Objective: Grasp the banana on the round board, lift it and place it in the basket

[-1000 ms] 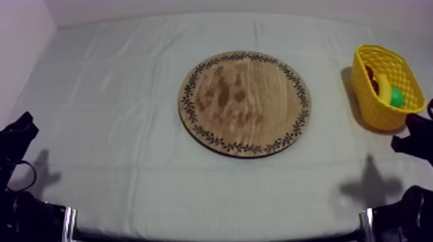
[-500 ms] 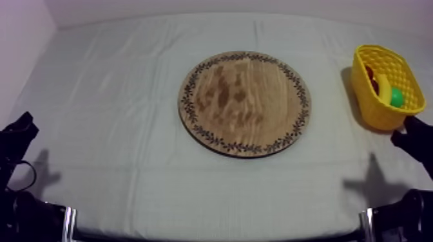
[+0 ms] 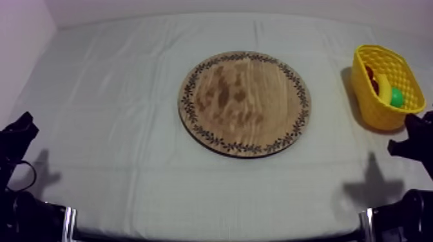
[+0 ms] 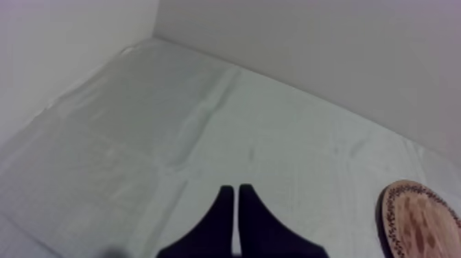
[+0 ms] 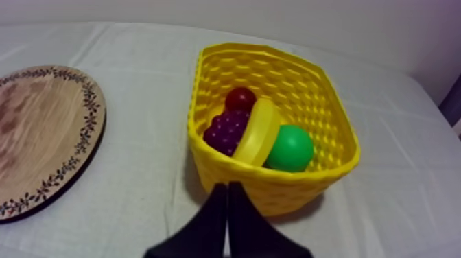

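Note:
The yellow banana lies in the yellow basket, leaning between a bunch of purple grapes and a green round fruit. A small red fruit sits behind them. My right gripper is shut on nothing, just outside the basket's near wall. From above, the basket stands at the table's right edge with the banana inside, and the right gripper is beside its near end. The round wooden board is bare. At the lower left, my left gripper rests shut over the cloth.
The board's patterned rim lies left of the basket, with a strip of cloth between them. A wall runs behind the table. The left gripper rests low at the left side, far from the board.
My right gripper has shifted slightly beside the basket's near end, dipping and coming back. The fruit, the board and the left arm have not moved.

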You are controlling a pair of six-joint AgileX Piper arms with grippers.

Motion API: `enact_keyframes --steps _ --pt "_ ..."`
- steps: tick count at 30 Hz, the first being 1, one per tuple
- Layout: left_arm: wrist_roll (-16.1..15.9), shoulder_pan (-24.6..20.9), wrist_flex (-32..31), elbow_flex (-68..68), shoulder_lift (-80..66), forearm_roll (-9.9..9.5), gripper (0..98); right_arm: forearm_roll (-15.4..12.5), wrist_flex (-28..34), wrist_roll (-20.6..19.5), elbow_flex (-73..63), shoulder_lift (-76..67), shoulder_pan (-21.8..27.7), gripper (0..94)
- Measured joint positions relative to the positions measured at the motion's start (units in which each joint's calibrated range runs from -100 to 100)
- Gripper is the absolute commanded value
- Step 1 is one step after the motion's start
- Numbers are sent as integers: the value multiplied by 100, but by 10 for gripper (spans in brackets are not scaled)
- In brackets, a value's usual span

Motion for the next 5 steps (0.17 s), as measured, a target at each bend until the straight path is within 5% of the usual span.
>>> enact_keyframes --steps 5 --pt "0 0 0 0 0 0 1 5 0 2 0 0 0 5"
